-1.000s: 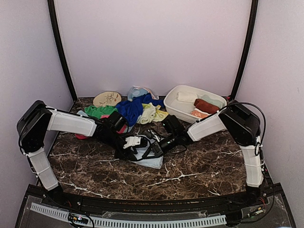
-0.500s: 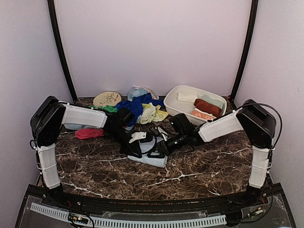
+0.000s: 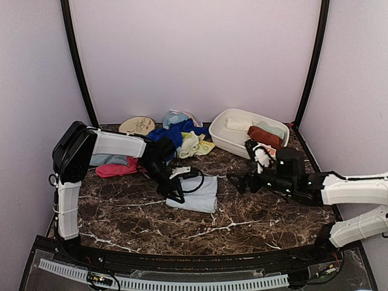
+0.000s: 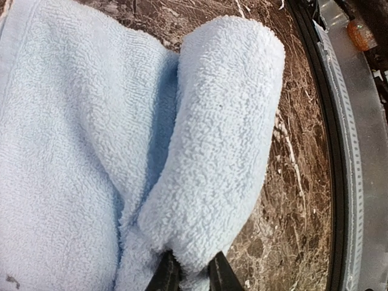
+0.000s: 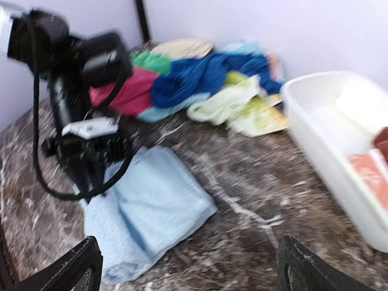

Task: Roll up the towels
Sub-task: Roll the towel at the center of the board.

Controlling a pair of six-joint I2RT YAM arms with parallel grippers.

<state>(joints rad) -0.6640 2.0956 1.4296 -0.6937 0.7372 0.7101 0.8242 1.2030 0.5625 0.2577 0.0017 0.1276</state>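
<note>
A pale blue towel lies folded on the marble, and the edge nearest the arms is turned into a thick roll. My left gripper is shut on the near end of that roll, pinching the terry between its fingertips. My right gripper hangs wide open and empty to the right of the pale blue towel, clear of it. More towels lie heaped at the back: royal blue, pink-red and lime-yellow.
A white oval basin at the back right holds rolled cloths, among them white and rust-brown ones. A round tan disc lies at the back left. Black posts stand in both back corners. The left arm's cable loops over the towel.
My right gripper has opened, let go of the towel and pulled back to the right. My left gripper has closed on the roll's end, and the left arm has shifted right.
</note>
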